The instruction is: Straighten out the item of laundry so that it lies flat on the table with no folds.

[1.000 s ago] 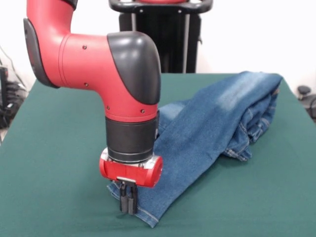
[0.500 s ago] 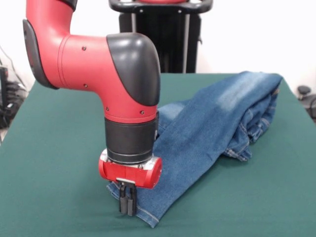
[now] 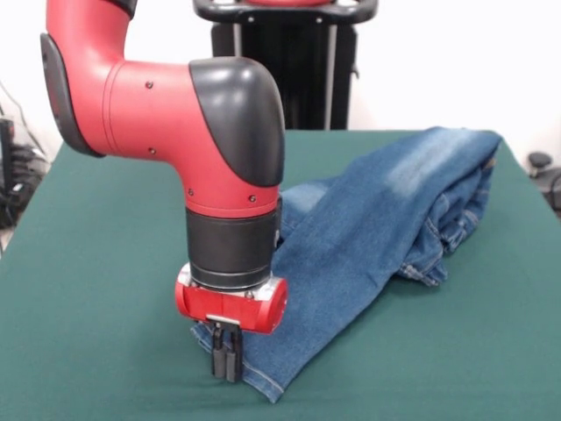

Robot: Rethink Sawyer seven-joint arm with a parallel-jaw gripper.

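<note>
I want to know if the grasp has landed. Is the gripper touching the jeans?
Touching. In the front view the gripper stands with its fingers closed together on the hem corner of the jeans, denim showing on both sides of them.

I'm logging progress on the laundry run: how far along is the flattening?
Early. Done: the gripper is down at the hem of one leg of the jeans, fingers closed together on the denim edge. In hand: that grasp, low over the table. Left: nearly everything; the jeans lie doubled over in a diagonal heap, with bunched folds at the far end.
</note>
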